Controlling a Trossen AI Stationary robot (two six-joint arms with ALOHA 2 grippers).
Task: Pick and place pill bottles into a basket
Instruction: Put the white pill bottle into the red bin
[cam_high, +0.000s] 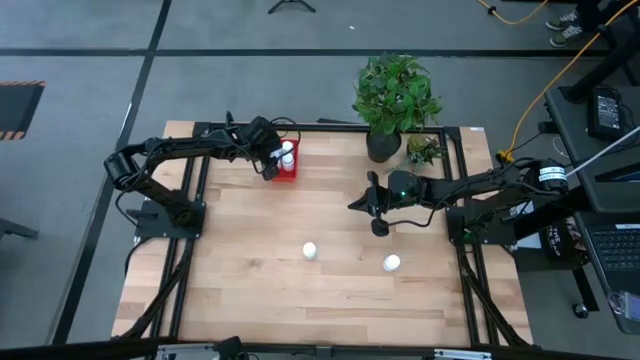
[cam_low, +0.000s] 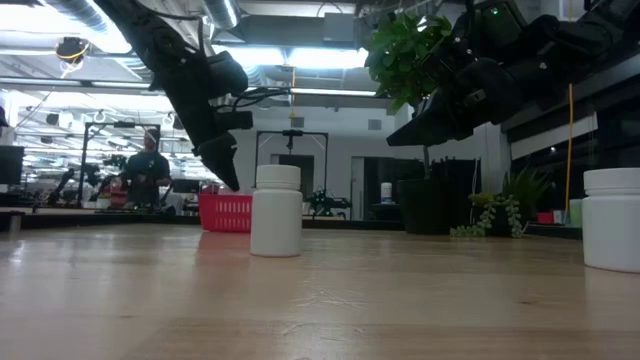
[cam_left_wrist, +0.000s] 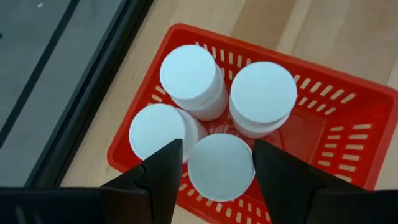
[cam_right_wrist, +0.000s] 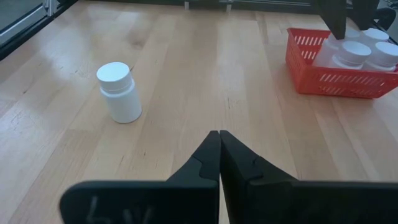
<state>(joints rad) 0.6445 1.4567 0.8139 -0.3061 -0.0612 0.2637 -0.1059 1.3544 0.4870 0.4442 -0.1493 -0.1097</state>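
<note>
Wooden table (cam_high: 250, 290) boards held the red basket (cam_left_wrist: 329, 134) near the far edge, with four pill bottles (cam_left_wrist: 194, 79) inside, and the left gripper (cam_left_wrist: 217, 165) hung right over it, fingers apart around the nearest bottle's cap, so I think it was letting that one go. Two more bottles (cam_high: 311, 250) stood out on the table, well apart from the basket. The right gripper (cam_right_wrist: 219, 149) waited over the table's middle, shut tight and holding nothing, and next an arm would need to go down and grab one.

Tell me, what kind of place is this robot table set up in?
Probably a robotics lab in an open-plan office. Behind the wooden table there are desks, monitors and ceiling lights, a person stands among them, and a laptop and cables sit beside the rig.
</note>
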